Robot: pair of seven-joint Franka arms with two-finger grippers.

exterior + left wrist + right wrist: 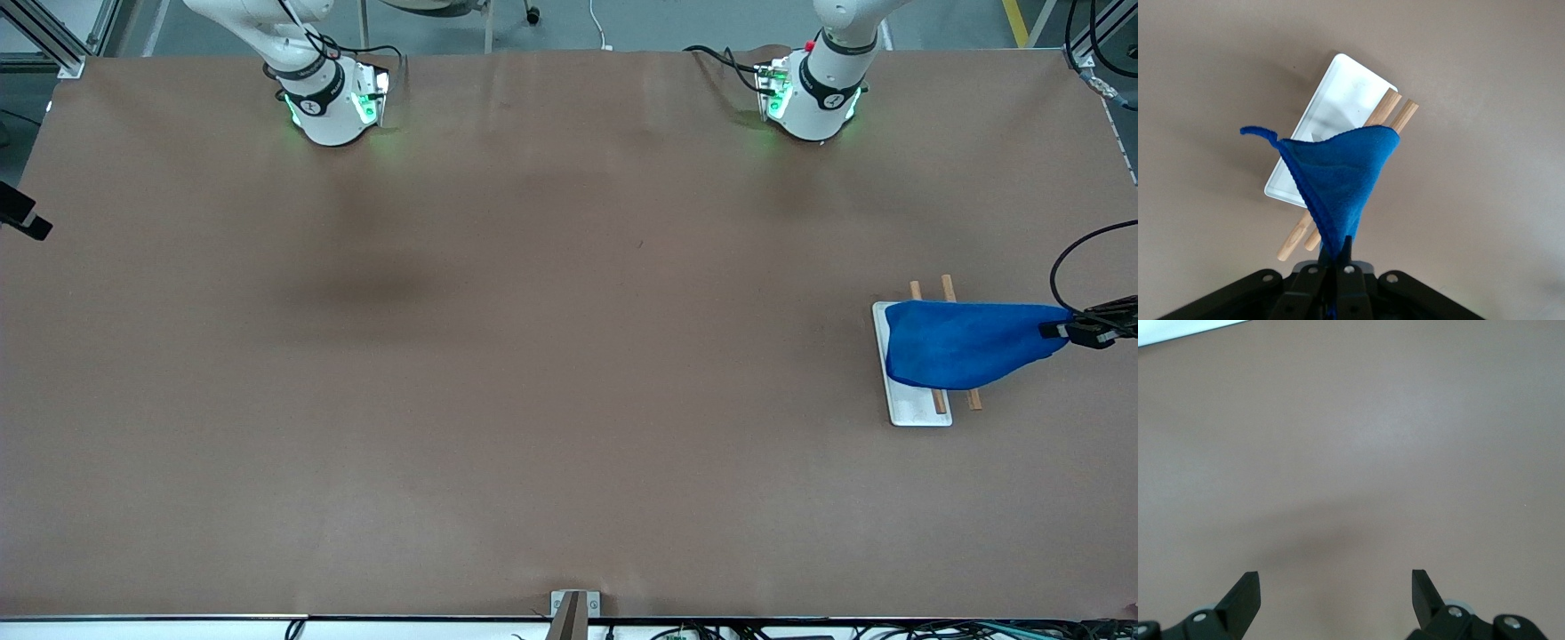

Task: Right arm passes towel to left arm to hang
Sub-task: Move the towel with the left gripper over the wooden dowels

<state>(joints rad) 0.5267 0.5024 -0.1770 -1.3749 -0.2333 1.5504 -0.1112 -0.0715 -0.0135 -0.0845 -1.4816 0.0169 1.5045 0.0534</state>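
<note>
The worktop (533,356) is bare apart from the hanging station toward the left arm's end. That station is a white base plate (907,404) carrying two wooden rails (1386,111) set side by side.

The towel (965,342) is draped across both rails and over part of the plate, stretched taut from there to one gathered corner. That corner is pinched in the left gripper (1338,257), whose fingers are fully closed on the cloth just off the plate, toward the table's edge.

I judge the hand-over complete and the hanging as the step in hand. To finish it well, I would carry the pinched corner lower and a little farther across the rails before letting go, so both sides hang evenly. Release now risks the cloth sliding back off.

The right gripper (1336,587) waits over bare worktop, its fingers (1245,593) spread wide and holding nothing.
</note>
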